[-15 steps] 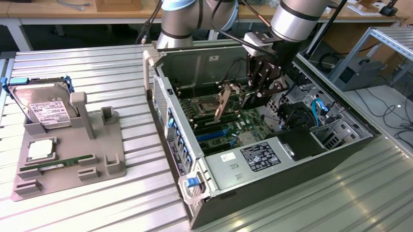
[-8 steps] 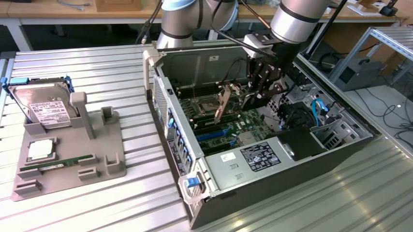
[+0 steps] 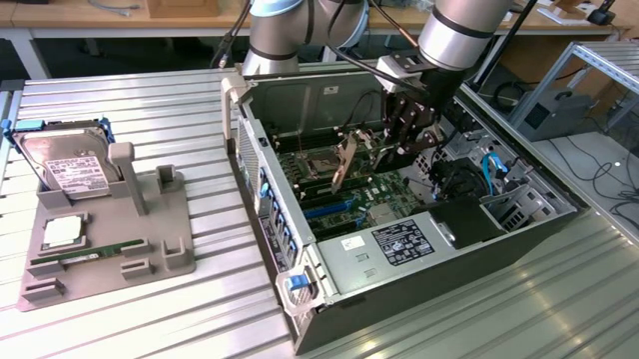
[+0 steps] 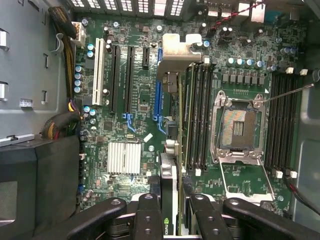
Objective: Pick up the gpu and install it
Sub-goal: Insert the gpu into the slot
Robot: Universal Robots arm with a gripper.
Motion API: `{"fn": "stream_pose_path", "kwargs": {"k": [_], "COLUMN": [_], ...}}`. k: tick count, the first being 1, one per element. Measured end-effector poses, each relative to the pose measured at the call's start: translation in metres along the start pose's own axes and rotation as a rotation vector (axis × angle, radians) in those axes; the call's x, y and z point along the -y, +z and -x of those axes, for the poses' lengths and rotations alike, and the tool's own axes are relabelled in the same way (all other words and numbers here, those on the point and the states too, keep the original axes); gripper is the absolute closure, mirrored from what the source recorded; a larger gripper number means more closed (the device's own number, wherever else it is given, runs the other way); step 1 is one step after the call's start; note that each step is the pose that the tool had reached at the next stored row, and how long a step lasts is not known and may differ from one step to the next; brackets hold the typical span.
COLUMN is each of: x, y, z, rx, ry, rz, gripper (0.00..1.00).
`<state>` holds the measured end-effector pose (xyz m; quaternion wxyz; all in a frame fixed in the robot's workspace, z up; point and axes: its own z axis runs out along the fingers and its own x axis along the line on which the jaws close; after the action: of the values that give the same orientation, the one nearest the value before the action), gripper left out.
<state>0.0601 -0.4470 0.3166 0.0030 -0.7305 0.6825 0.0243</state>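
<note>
The gpu [image 3: 345, 166] is a thin flat card with a dark and pale cover and a pale metal edge. In the exterior view it hangs tilted inside the open computer case [image 3: 299, 299], above the green motherboard [image 3: 375, 198], near the case's rear wall and well clear of the front edge. In the wrist view the gpu [image 4: 172, 75] appears edge-on as a narrow strip with a silvery bracket at its far end, and a small green logo marks the part between the fingers.

The gripper [image 3: 399, 146] is clamped on the card: its black fingers [image 4: 147, 220] press on both flat sides at one end, and the rest of the card sticks out beyond them.

Much of the card is hard to read. In the exterior view the gripper and arm hide the held end, and mainly the slanted end bracket shows. In the wrist view the fingers cover the near end, and whether the lower edge touches any slot cannot be told.

The card's long axis runs parallel to the long motherboard slots, from the gripper toward the slotted rear wall of the case, bracket end leading. It stands on edge, flat faces turned sideways.

On the metal table [image 3: 120, 329], toward the exterior view's left edge, a grey fixture [image 3: 160, 232] holds a hard drive [image 3: 75, 168].
</note>
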Motion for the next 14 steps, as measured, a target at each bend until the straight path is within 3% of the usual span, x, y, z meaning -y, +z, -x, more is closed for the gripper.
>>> {"fn": "stream_pose_path", "kwargs": {"k": [14], "x": [0.0], "y": [0.0044], "z": [-0.0022], "rx": [0.0], "ry": [0.0], "rz": [0.0], "gripper": [0.73]}}
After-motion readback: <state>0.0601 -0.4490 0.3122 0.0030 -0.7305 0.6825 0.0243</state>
